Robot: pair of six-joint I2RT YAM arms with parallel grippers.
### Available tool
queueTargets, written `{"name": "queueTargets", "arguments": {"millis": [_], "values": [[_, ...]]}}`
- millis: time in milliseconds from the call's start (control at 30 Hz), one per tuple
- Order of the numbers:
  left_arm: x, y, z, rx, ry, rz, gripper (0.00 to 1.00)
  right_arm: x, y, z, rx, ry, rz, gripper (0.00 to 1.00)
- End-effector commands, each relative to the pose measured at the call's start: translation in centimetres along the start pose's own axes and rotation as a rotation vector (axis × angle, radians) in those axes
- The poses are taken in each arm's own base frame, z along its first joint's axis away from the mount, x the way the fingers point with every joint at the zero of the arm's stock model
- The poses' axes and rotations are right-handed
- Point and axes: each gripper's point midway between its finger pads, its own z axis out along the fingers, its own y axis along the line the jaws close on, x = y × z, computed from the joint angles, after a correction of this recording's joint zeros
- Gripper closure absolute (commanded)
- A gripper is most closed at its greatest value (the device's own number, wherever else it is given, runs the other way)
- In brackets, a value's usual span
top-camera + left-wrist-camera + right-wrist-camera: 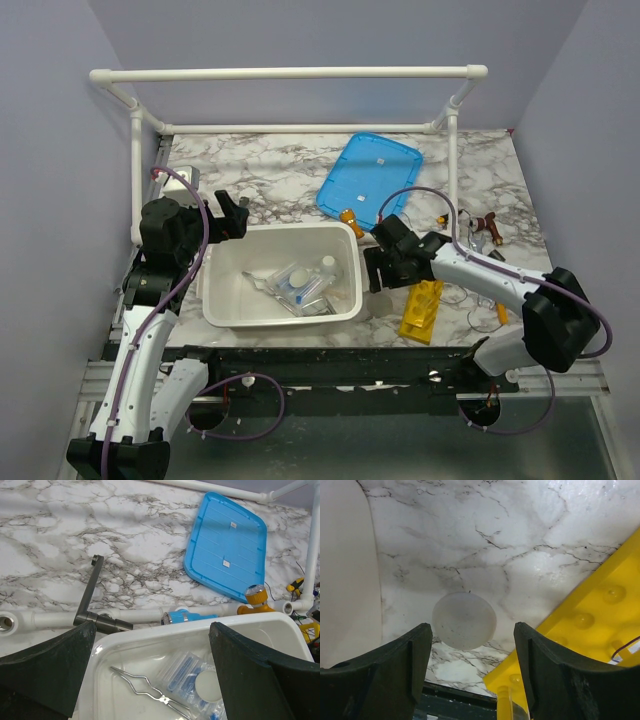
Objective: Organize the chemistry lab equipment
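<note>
White plastic and large, the rectangular tub (290, 232) sits mid-table, partly filled. Its flat blue rectangular lid (368, 172) lies on the marble at about 1 o'clock from it, so nothing is closed up yet. The yellow holed test-tube rack (422, 310) lies flat at 4 o'clock of the tub, not yet packed. Between the rack and the tub wall the right gripper (471, 630) hangs low with its jaws spread wide and empty. It straddles a frosted round piece (464, 612) on the marble, which is likely the next pick. The left gripper (152, 640) hovers over the tub's far left rim, open even wider, holding nothing. Inside the tub lie the metal scissor tongs (150, 692) and, beside them, clear plastic packs with blue pieces inside and a white-capped bottle (300, 288). These look like the finished share. Outside it are a small yellow plastic fitting with a pale end (349, 217), just past the tub's far right corner, and a scatter of small items (480, 232) at 3 o'clock, too small to name. By my reckoning the job is under halfway.
</note>
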Motion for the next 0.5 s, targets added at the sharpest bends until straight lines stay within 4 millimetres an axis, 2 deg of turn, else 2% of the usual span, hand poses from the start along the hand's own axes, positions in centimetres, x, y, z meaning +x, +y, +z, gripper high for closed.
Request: {"name": "queueTargets", "arguments": {"millis": [0,200,333,467], "values": [[0.2,-0.1,0.1,0.015,0.006,-0.008,0.01,0.7,1.6,1.2,-0.031,0.022,0.008,0.26],[0.2,-0.2,0.1,0.017,0.005,-0.01,0.01,2.0,1.9,2.5,-0.024,0.052,0.006,0.26],[0.2,-0.2,0.1,0.019,0.008,-0.012,0.01,2.3,2.6,2.7,-0.039,0.054,0.006,0.27],[0.1,-0.1,0.1,0.015,0.004,-0.01,0.01,3.2,2.0,3.2,0.004,0.071,0.019,0.27]]}}
